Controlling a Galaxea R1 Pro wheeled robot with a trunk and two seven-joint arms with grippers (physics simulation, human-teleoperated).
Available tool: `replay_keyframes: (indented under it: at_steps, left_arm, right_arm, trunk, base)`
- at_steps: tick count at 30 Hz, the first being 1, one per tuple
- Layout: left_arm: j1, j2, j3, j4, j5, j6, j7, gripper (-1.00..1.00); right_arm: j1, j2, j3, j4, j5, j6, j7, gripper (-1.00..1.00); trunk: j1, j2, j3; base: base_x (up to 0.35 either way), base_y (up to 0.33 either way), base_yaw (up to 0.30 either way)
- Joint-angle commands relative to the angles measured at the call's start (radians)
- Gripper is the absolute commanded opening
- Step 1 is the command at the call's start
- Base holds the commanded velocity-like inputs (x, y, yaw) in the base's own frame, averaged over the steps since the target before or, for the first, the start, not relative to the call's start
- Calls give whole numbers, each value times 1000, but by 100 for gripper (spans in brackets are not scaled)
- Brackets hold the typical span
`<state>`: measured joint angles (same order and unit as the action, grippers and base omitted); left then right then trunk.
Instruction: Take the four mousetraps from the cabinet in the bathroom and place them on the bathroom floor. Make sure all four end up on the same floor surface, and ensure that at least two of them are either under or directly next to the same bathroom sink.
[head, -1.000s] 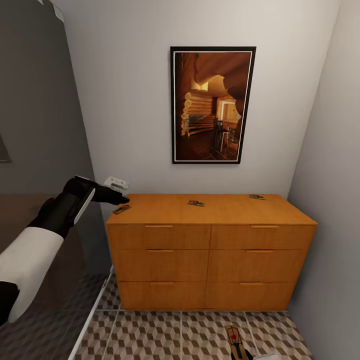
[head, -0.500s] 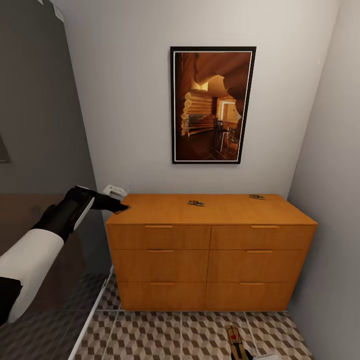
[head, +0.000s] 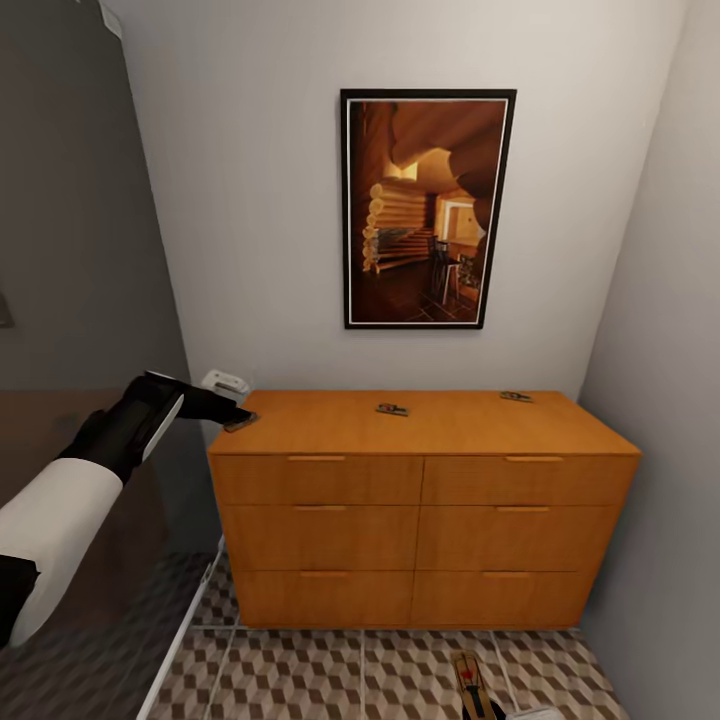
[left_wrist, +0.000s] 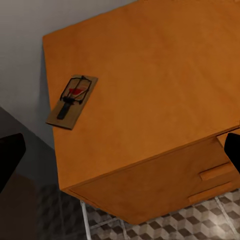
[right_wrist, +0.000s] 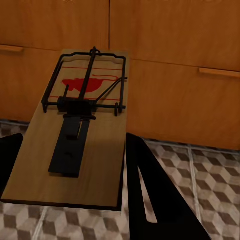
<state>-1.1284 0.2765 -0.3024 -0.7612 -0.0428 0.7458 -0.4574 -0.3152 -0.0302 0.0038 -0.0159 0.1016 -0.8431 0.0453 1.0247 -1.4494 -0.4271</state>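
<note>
Head view puts the cabinet (head: 424, 500) across the middle of the frame, against the wall under a framed picture (head: 428, 208). The left end effector (head: 237, 413) reaches in from the left edge to the cabinet's near left corner, where one mousetrap (head: 241, 422) lies with a small corner over the edge. In the left wrist view that same trap (left_wrist: 72, 101) sits flat at the corner, overhanging slightly, and the two dark fingers stand wide apart at opposite frame edges with nothing between them, so this end effector is open and not touching the trap. An overhanging board probably gives the fingers an edge to close on, which may be why it lies there.

Two more mousetraps rest on the cabinet top: one at mid-frame (head: 392, 409) and one toward the right rear (head: 516, 397), well apart from each other.

The fourth trap (head: 473, 686) shows at the bottom edge of the head view, low in front of the drawers. The right wrist view shows it (right_wrist: 79, 135) close up, with the right end effector (right_wrist: 80, 165) having dark fingers on either side of the board above the bathroom floor (right_wrist: 200, 170). It looks gripped, though contact is hard to confirm.

My judgement: one trap is in hand, three remain on the cabinet.
</note>
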Motion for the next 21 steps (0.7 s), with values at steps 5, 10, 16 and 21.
replay_keyframes:
  at_steps: [5, 10, 16, 21]
  left_arm:
    - [-1, 1, -3, -2, -3, 1, -6, 100]
    - [-1, 0, -3, -3, -2, 0, -6, 100]
    - [-1, 0, -3, 1, -2, 0, -6, 100]
    - [-1, 0, -3, 0, -2, 0, -6, 100]
  right_arm:
    - [-1, 0, -1, 1, 0, -2, 5, -100]
    - [0, 0, -1, 1, 0, -2, 5, -100]
    - [-1, 0, -1, 1, 0, -2, 5, -100]
    - [0, 1, -1, 1, 0, -2, 5, -100]
  trunk:
    - [0, -1, -1]
    - [0, -1, -1]
    - [0, -1, -1]
    - [0, -1, -1]
  base:
    - [112, 0, 0]
    - [20, 0, 0]
    - [2, 115, 0]
    - [0, 136, 0]
